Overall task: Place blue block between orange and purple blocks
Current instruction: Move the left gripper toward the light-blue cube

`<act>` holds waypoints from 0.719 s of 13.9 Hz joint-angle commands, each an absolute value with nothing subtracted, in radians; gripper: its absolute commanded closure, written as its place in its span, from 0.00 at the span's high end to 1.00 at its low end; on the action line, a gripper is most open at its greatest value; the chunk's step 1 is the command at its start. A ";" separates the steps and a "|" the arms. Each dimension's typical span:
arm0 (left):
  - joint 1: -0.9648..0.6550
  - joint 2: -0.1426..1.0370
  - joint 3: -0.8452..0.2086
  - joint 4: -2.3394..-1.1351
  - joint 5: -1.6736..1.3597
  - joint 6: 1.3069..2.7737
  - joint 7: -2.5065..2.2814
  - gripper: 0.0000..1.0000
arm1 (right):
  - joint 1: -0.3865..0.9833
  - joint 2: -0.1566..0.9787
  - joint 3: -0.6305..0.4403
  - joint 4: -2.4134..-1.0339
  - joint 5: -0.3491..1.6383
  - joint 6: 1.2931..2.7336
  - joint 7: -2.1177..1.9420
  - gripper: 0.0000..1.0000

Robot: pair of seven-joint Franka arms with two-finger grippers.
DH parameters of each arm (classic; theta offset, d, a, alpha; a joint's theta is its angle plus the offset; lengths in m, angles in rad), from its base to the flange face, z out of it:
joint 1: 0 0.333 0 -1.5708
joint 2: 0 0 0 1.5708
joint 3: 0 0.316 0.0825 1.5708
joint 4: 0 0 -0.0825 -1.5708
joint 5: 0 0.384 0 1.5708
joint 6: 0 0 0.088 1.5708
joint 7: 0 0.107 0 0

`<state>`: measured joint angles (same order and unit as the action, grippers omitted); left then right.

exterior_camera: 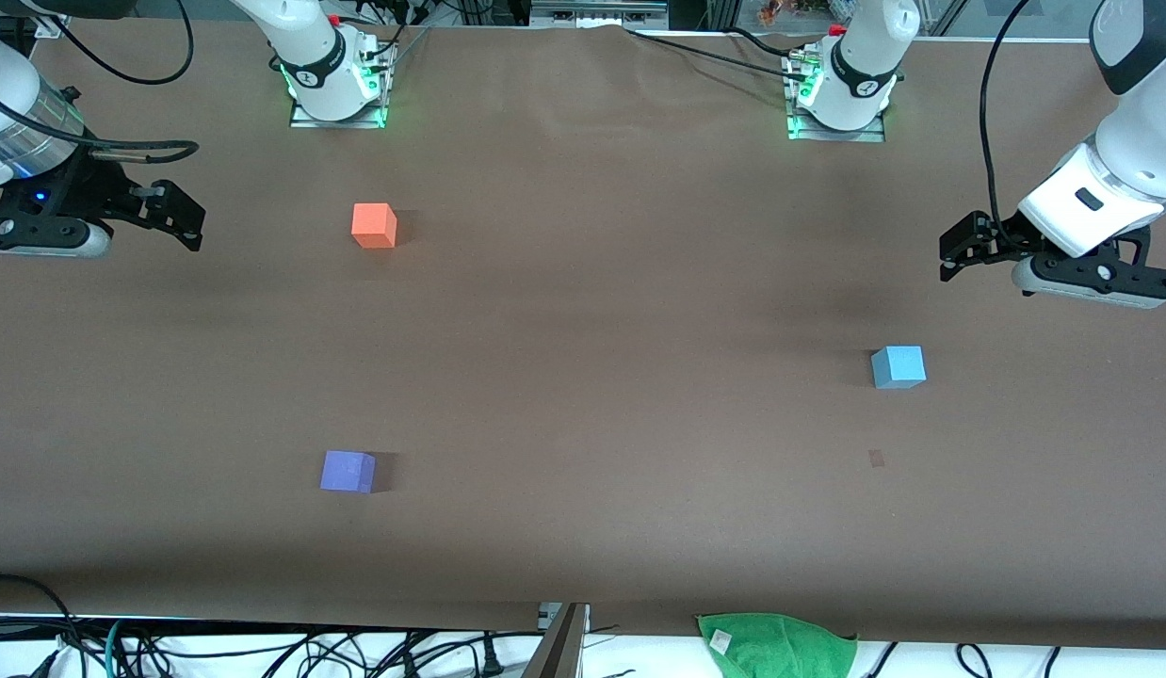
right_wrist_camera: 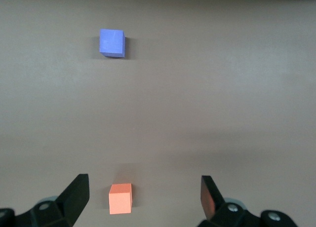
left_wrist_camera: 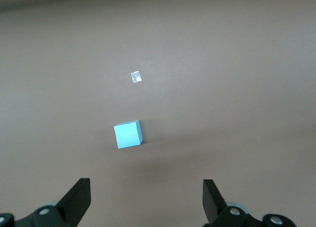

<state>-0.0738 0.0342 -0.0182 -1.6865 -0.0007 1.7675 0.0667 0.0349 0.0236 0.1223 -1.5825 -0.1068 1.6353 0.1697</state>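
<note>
The light blue block (exterior_camera: 898,366) sits on the brown table toward the left arm's end, and it also shows in the left wrist view (left_wrist_camera: 128,134). The orange block (exterior_camera: 374,225) and the purple block (exterior_camera: 348,471) sit toward the right arm's end, the purple one nearer to the front camera, with a wide gap between them. Both show in the right wrist view, orange (right_wrist_camera: 120,198) and purple (right_wrist_camera: 112,43). My left gripper (exterior_camera: 952,254) (left_wrist_camera: 146,197) hangs open and empty over bare table, apart from the blue block. My right gripper (exterior_camera: 192,224) (right_wrist_camera: 144,195) hangs open and empty over the table's right-arm end.
A green cloth (exterior_camera: 776,645) lies at the table's edge nearest the front camera. A small tape mark (exterior_camera: 876,458) (left_wrist_camera: 136,77) is on the table near the blue block. The arm bases (exterior_camera: 338,89) (exterior_camera: 842,99) stand at the edge farthest from the front camera.
</note>
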 commanded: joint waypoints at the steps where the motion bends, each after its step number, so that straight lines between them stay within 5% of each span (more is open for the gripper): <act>1: -0.063 0.054 -0.018 -1.664 0.018 1.752 0.080 1.00 | 0.035 0.029 0.121 -1.563 -0.098 1.629 0.166 1.00; 10: 0.027 0.093 -0.009 -1.649 0.017 1.674 0.081 1.00 | 0.034 0.028 0.118 -1.565 -0.097 1.618 0.160 1.00</act>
<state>0.0001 0.0500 -0.0062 -1.6675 0.0005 1.6848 0.0707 0.0348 0.0237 0.1217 -1.5825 -0.1068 1.6337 0.1697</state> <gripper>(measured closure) 0.000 0.000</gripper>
